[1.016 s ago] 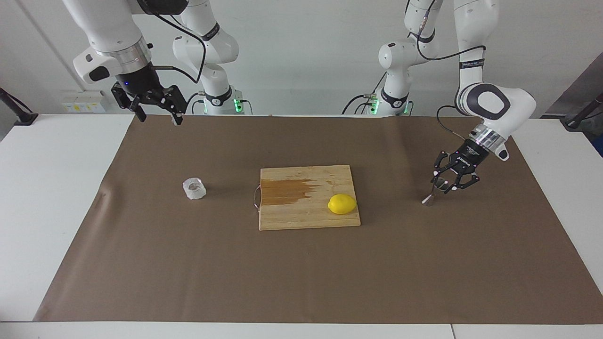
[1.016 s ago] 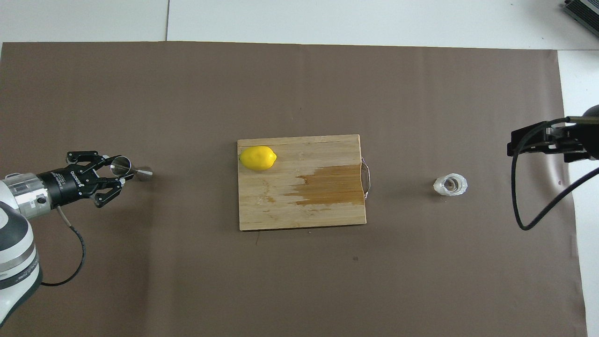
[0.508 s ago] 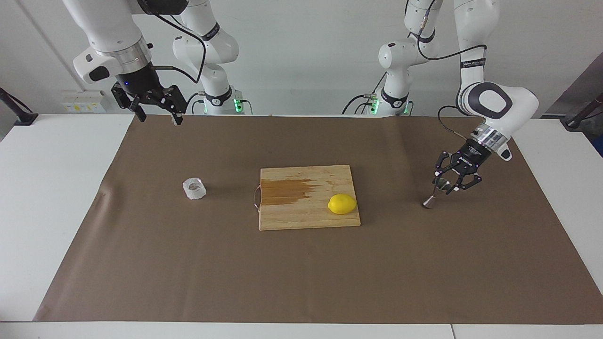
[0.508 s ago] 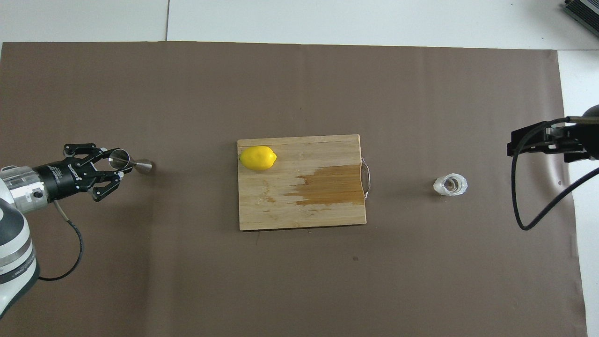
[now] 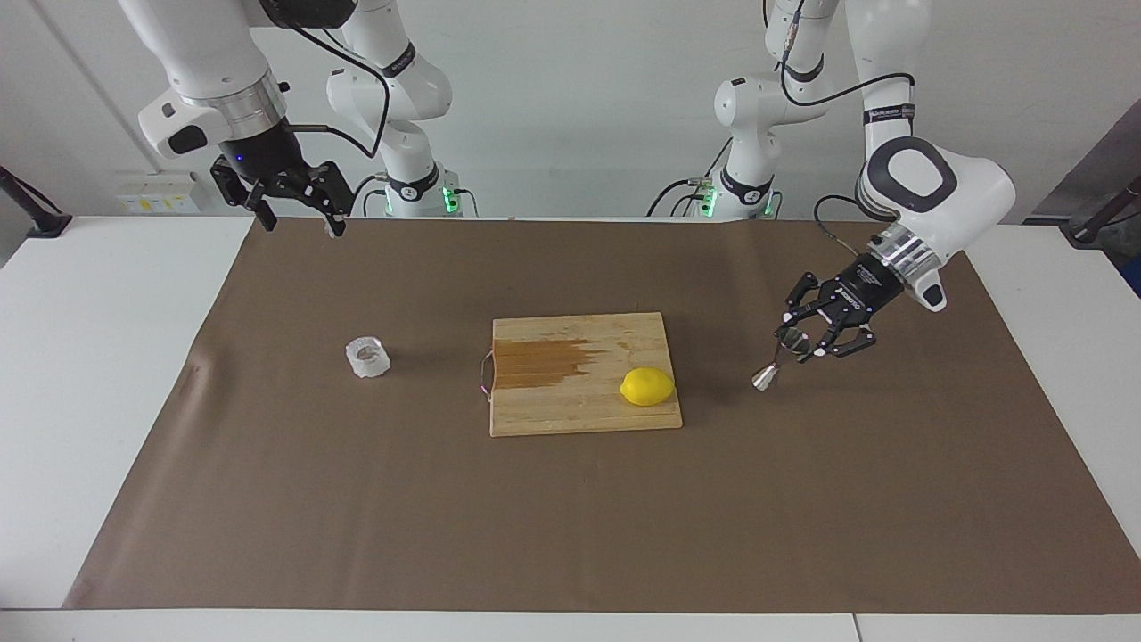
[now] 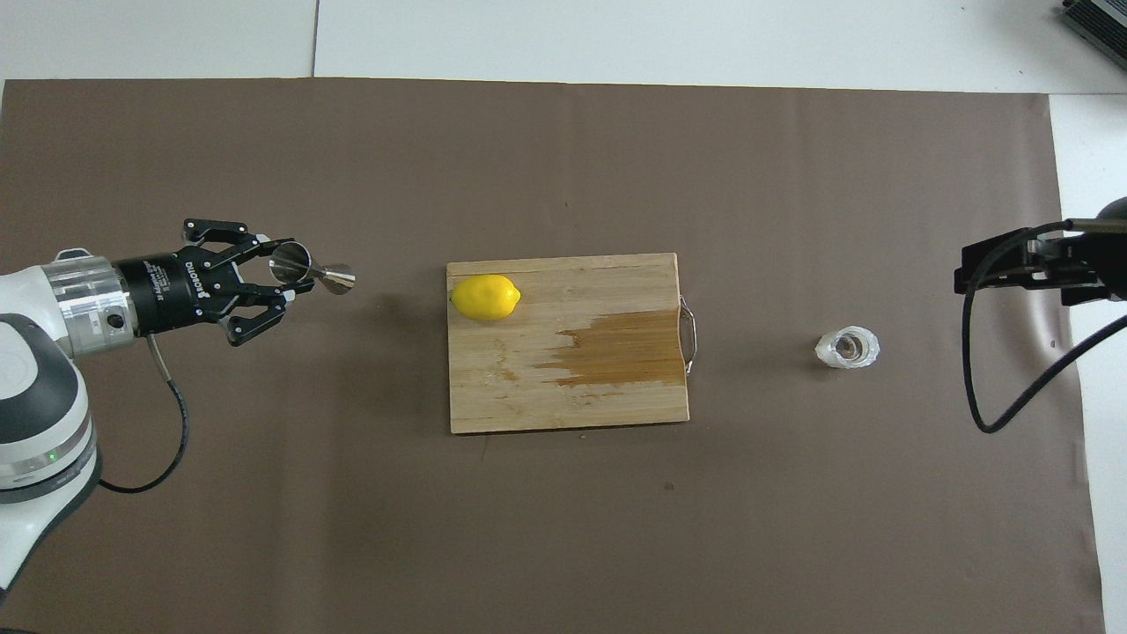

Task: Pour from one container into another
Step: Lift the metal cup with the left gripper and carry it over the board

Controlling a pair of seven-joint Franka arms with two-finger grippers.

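Observation:
The steel jigger (image 5: 768, 370) (image 6: 317, 272) hangs tilted over the brown mat, between the cutting board and the left arm's end of the table. My left gripper (image 5: 796, 341) (image 6: 283, 269) is shut on the jigger's upper cone. The clear faceted glass cup (image 5: 368, 356) (image 6: 847, 348) stands upright on the mat at the right arm's end, beside the board's handle. High above the mat's edge at the right arm's end, my right gripper (image 5: 301, 223) hangs open and holds nothing, well away from the glass.
A wooden cutting board (image 5: 579, 410) (image 6: 563, 401) lies mid-table with a dark wet patch near its handle. A yellow lemon (image 5: 647, 386) (image 6: 485, 297) sits on the board's corner closest to the jigger. The brown mat (image 5: 570, 517) covers most of the white table.
My left gripper has carried the jigger toward the cutting board and a little higher, with the jigger still tilted. The right arm and the glass have not moved.

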